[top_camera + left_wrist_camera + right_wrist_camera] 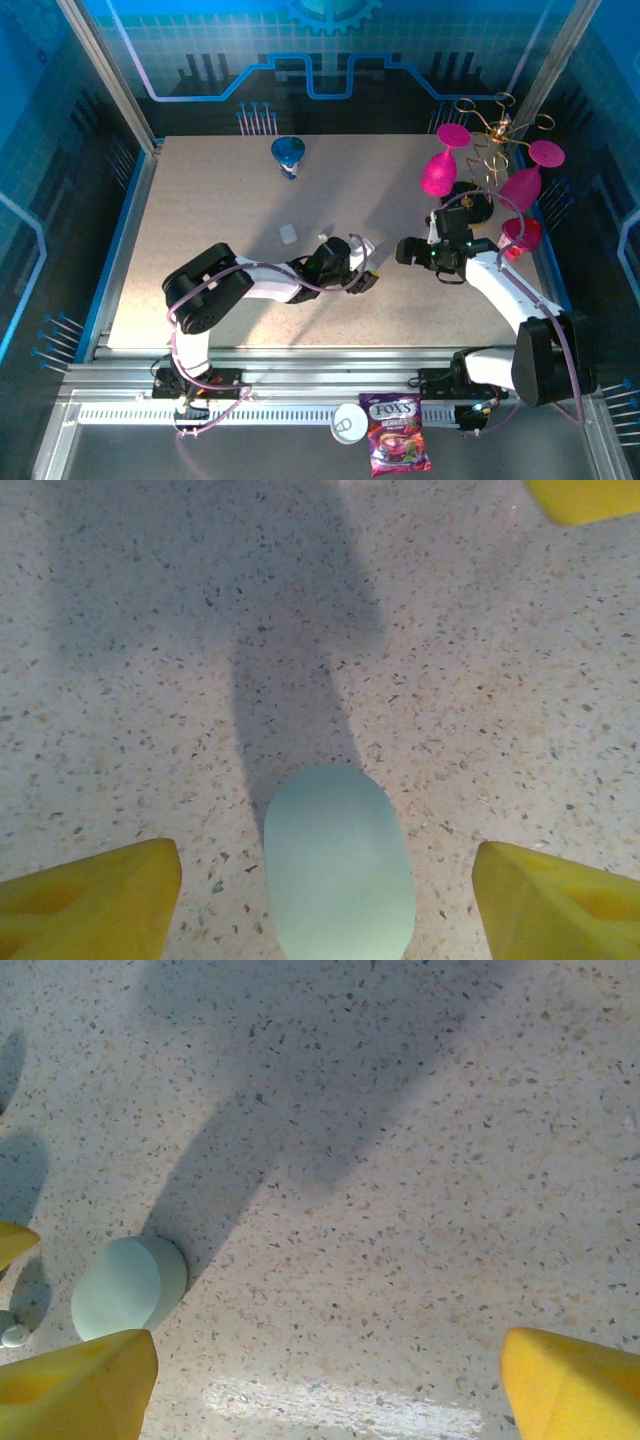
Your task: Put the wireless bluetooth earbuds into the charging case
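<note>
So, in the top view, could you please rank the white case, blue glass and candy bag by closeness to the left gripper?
1. White case, just left of the left gripper.
2. Blue glass, far edge.
3. Candy bag, off the table, near side.

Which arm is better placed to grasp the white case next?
Left, probably. The left gripper is just short of the white case on the table, not touching. The right gripper is open over bare table, with a white case off beyond its finger.
</note>
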Robot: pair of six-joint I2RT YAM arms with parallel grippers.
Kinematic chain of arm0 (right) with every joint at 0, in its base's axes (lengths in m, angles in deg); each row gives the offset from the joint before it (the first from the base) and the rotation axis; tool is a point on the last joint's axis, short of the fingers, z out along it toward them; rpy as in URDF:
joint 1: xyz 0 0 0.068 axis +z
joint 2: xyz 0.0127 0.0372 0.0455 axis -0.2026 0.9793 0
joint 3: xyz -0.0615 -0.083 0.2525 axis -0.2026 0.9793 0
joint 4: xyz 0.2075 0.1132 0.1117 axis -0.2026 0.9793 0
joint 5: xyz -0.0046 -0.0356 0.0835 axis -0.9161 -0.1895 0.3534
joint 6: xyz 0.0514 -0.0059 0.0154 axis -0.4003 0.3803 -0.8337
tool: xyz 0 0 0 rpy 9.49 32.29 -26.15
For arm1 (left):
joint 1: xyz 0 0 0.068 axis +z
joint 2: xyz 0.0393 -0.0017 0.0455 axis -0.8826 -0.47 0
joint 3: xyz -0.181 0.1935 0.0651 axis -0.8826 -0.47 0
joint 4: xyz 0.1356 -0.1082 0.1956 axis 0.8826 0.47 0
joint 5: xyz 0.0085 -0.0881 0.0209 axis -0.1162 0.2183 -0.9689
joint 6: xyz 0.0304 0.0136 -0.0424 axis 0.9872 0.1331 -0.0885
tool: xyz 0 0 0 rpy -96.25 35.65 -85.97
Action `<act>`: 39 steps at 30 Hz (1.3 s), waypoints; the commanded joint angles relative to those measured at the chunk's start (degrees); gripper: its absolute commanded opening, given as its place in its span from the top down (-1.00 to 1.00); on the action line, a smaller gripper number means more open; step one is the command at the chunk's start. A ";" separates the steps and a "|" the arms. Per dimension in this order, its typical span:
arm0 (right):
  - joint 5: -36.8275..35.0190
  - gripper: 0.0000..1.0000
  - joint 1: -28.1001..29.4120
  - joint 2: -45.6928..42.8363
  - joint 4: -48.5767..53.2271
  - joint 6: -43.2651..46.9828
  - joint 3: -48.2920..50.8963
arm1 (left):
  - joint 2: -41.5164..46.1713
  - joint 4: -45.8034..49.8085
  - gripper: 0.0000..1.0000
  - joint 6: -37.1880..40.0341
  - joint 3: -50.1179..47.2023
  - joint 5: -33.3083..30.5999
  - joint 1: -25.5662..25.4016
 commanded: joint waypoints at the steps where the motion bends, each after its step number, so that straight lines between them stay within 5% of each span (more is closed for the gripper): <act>1: 1.90 -0.78 -1.09 -1.26 -0.91 -0.91 1.10 | -2.11 2.91 -0.43 -1.28 2.56 -0.87 -0.62; 20: 6.56 -0.77 -2.97 -3.60 -0.29 -1.70 0.32 | -1.94 0.06 0.21 -0.42 1.76 1.47 -0.49; 28: 30.89 -0.71 -8.26 -4.55 -7.67 -8.20 2.62 | 6.48 -9.35 0.23 3.81 -4.83 9.79 0.88; 33: 44.90 -0.68 -8.49 -5.68 -22.28 -18.17 7.37 | 11.69 -17.17 0.20 8.17 -9.47 17.95 2.07; 39: 52.27 -0.63 -7.13 -7.34 -36.68 -29.81 11.52 | 15.74 -24.52 0.20 8.75 -13.10 21.15 4.42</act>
